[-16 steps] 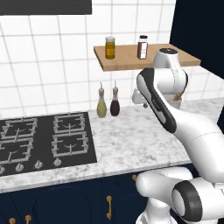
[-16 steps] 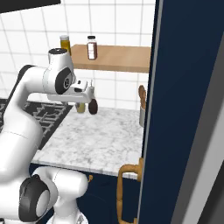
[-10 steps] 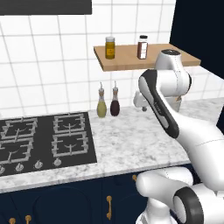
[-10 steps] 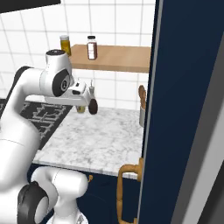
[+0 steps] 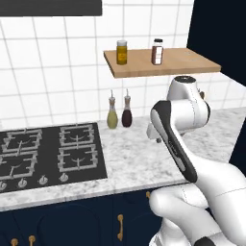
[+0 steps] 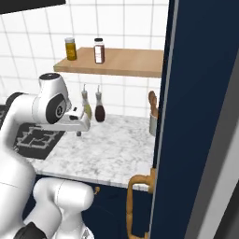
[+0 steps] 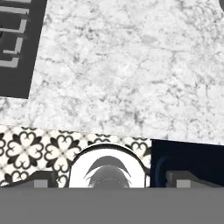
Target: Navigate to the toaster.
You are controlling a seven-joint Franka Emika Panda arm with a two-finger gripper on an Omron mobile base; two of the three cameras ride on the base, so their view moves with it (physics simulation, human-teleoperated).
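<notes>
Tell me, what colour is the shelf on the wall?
Light brown wood; the shelf shows best in the left base view.

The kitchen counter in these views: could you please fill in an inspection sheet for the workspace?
Surface: marble counter beside a black gas hob.
Job's things: toaster, nothing seen.
Clutter: two bottles with pour spouts at the wall; two jars on a wooden shelf; a utensil holder by the tall navy cabinet.
Grippers: gripper above the counter, pointing down; state cannot be told.
Cables: nothing seen.
Surroundings: white tiled wall; navy base cabinets with brass handles.
</notes>
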